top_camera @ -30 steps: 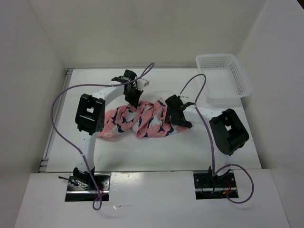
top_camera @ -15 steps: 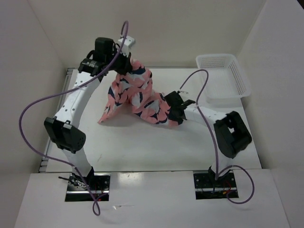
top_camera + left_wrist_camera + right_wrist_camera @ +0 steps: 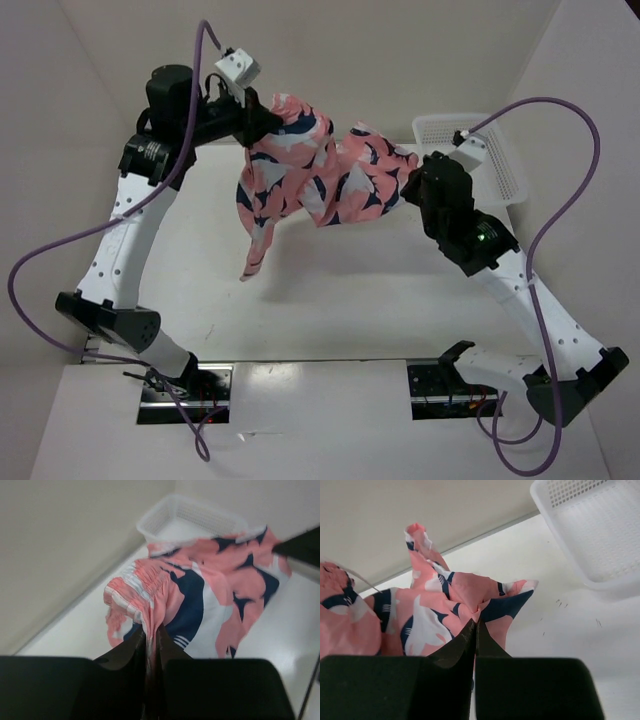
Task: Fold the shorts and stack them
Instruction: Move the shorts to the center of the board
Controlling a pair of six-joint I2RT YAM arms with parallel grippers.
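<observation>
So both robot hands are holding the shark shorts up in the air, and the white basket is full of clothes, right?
Not quite. The left gripper and the right gripper do hold the shorts up in the air, but the white basket is not full of clothes: it has nothing in it. The right wrist view shows its bare mesh floor.

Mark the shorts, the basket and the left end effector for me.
shorts (image 3: 330, 180), top external view, on the stretched middle of the fabric.
basket (image 3: 452, 121), top external view, on its far rim.
left end effector (image 3: 151, 636), left wrist view, between the fingertips pinching the fabric.
</observation>
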